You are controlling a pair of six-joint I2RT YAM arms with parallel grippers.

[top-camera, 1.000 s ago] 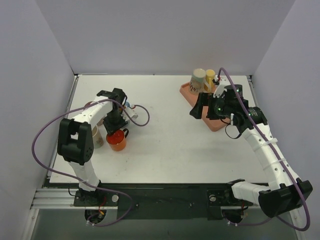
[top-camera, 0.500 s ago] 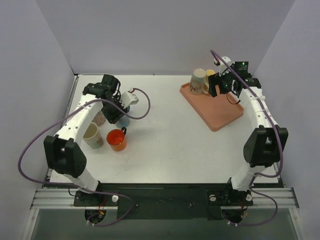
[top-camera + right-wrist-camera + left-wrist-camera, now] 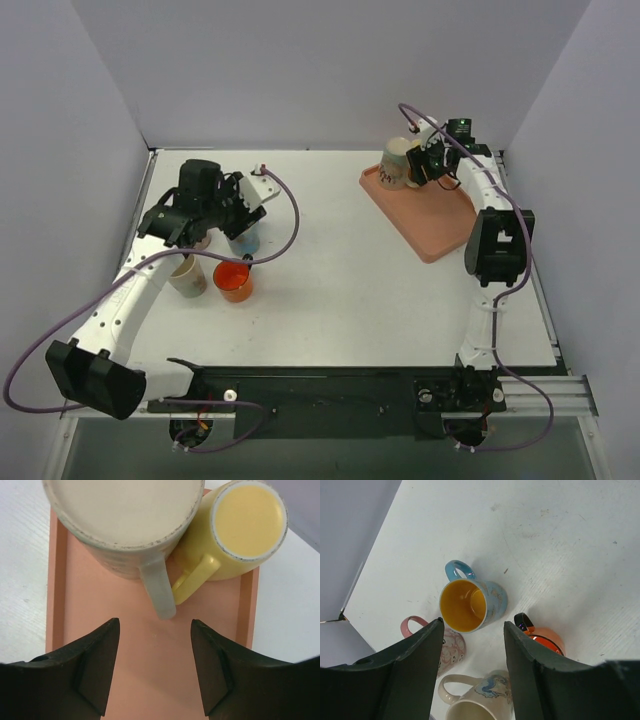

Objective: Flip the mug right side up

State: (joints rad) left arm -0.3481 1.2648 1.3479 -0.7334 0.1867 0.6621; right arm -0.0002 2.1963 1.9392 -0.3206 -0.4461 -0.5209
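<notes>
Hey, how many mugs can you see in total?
6. Four on the table's left side: blue mug, pink mug, orange mug, cream mug. Two upside down on the tray: beige mug, yellow mug. None seem hidden.

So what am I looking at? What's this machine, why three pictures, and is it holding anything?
A left arm and a right arm, bolted to a table. One picture looks down from above; the other two come from cameras on each wrist. The left gripper hangs open above a blue mug, an orange mug, a pink mug and a cream mug. The right gripper is open over a tray with a beige mug and a yellow mug, both upside down. Nothing is held.
</notes>
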